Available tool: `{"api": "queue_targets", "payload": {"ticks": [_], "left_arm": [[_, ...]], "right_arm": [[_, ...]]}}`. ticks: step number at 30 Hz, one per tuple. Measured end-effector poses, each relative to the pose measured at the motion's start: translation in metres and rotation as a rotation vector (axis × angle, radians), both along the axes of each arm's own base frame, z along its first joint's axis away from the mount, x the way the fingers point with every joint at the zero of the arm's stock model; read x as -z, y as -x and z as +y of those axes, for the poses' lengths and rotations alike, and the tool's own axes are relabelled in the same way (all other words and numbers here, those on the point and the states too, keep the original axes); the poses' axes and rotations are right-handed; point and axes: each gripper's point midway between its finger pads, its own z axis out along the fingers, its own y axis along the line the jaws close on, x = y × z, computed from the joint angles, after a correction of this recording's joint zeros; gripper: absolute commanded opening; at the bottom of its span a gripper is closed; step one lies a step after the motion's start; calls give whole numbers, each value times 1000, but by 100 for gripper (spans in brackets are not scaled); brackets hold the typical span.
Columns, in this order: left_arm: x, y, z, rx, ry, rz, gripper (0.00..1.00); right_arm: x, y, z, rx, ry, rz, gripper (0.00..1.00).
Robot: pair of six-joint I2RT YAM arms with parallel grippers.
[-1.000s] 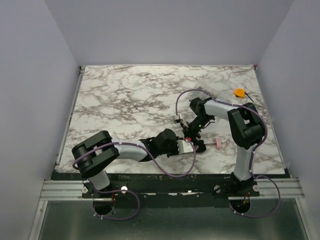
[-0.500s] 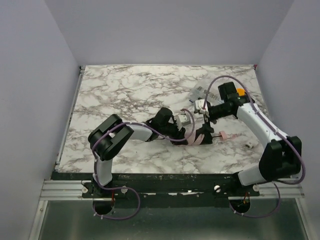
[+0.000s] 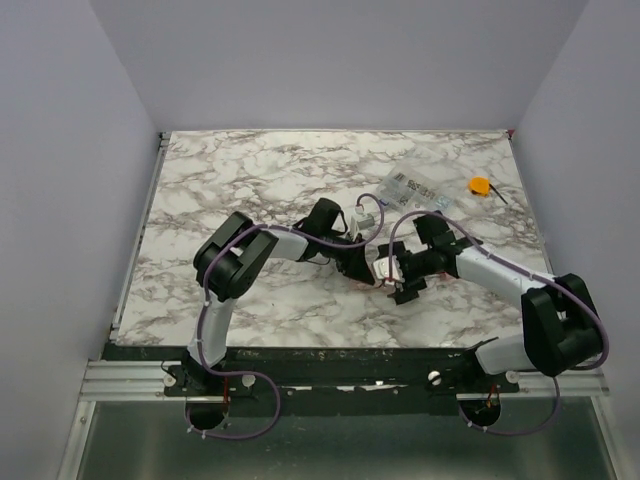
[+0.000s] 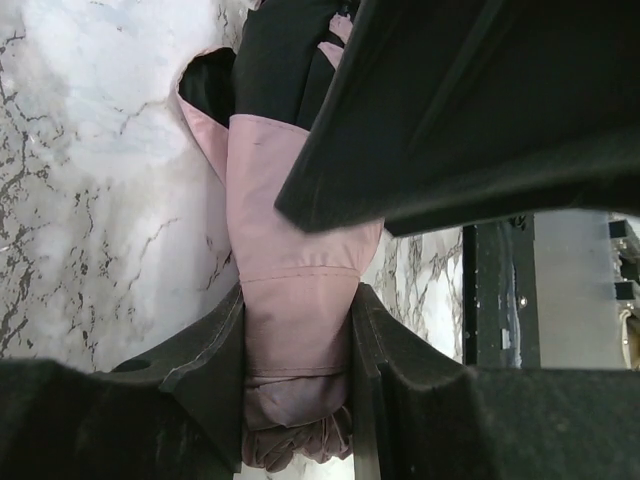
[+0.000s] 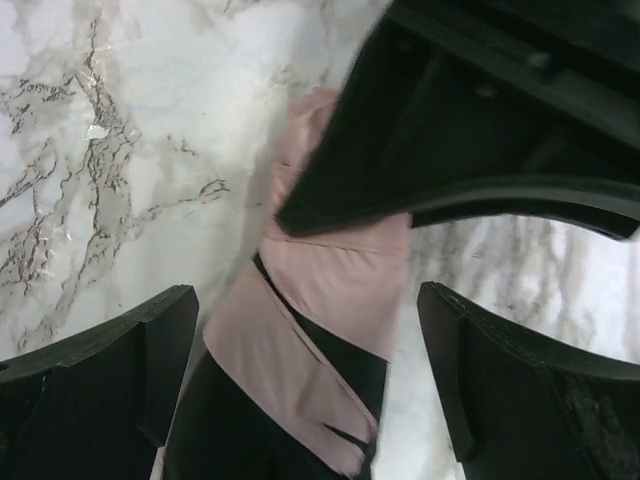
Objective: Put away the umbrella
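Umbrella [image 4: 290, 220], pink: left gripper [image 4: 298, 320] is clamping its fabric, nearward of clear packet [image 3: 418, 187]; right gripper [image 5: 305, 300] is gaping wide over it, empty.

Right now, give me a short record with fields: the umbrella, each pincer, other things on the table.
umbrella: pale pink fabric folding umbrella, bundled
left pincer: shut on the umbrella
right pincer: open, straddling the pink fabric
also on marble table: clear labelled plastic packet, small orange round object
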Motion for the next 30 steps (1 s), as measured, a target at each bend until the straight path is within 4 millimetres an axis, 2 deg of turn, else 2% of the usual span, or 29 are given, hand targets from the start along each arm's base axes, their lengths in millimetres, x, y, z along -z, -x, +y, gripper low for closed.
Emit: {"api": "queue_targets", "payload": {"ticks": [1, 4, 7, 8, 9, 12, 17, 18, 19, 26, 29, 30], "left_arm": [[0, 0, 0, 1, -1, 7, 13], [0, 1, 1, 6, -8, 40, 15], [-1, 4, 3, 12, -13, 70, 18], [-1, 4, 4, 10, -16, 81, 20], [-2, 4, 5, 5, -17, 89, 24], [-7, 2, 9, -21, -13, 105, 45], [-14, 3, 24, -111, 2, 69, 73], [-18, 4, 30, -137, 8, 53, 88], [-24, 5, 37, -177, 9, 37, 98], [-51, -11, 70, -419, -3, -127, 98], [-77, -16, 84, -510, 52, -264, 98], [-84, -16, 90, -541, 79, -302, 98]], "right_arm": [[8, 2, 2, -3, 17, -8, 91], [30, 4, 5, -1, 77, -35, 65], [35, -10, 6, 31, 113, -85, 31], [37, -11, 6, 42, 120, -81, 24], [37, -11, 7, 46, 120, -83, 16], [34, -14, 10, 60, 114, -91, 5], [34, -10, 17, 71, 115, -21, 3], [35, -11, 18, 78, 123, 6, 3], [35, -12, 19, 86, 133, 36, 3], [38, -18, 25, 146, 182, 241, 2], [34, -22, 30, 180, 187, 340, 2], [40, -22, 30, 192, 198, 385, 2]]}}
